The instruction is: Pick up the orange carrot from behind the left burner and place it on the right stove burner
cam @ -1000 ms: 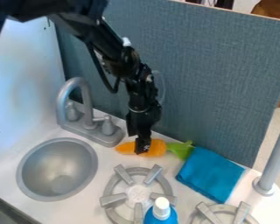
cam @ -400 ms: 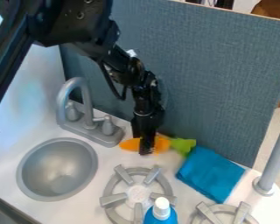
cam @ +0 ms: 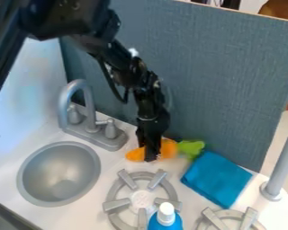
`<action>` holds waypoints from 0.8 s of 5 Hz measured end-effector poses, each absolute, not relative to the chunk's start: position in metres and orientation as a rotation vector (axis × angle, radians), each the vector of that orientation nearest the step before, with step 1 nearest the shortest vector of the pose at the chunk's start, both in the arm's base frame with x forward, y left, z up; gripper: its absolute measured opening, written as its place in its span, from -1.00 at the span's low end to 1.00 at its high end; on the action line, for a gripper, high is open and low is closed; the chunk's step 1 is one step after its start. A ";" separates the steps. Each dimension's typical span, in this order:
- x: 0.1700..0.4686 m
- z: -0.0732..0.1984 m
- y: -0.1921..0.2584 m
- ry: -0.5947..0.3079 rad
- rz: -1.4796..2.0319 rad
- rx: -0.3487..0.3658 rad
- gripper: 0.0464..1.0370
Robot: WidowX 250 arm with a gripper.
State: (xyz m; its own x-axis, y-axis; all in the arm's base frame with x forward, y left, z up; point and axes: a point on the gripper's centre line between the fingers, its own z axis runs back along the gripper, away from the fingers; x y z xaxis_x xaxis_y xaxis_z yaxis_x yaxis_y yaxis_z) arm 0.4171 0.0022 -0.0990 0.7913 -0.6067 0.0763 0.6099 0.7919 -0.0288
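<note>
ok so the toy carrot (cam: 169,148) is sliding a bit toward the blue cloth (cam: 216,180) rn, w/ the gripper (cam: 152,158) crossing it. it's lying b/w the faucet (cam: 89,117) and cloth, behind the burner (cam: 140,200). prob means the arm's getting purchase, but idk if it's pinching, can't tell tbh

From my feed I see a toy kitchen: a round grey sink basin (cam: 58,174) and arched grey plastic faucet (cam: 74,92) in a white tabletop (cam: 119,164), beside grey ring-shaped stove burners (cam: 113,194) with raised bars.
</note>
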 end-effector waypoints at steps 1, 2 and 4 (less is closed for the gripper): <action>0.414 -0.055 -0.007 -0.143 -0.625 -0.081 -0.11; 0.397 -0.019 -0.019 -0.199 -0.621 -0.080 -0.11; 0.367 -0.001 -0.094 -0.167 -0.565 -0.013 -0.11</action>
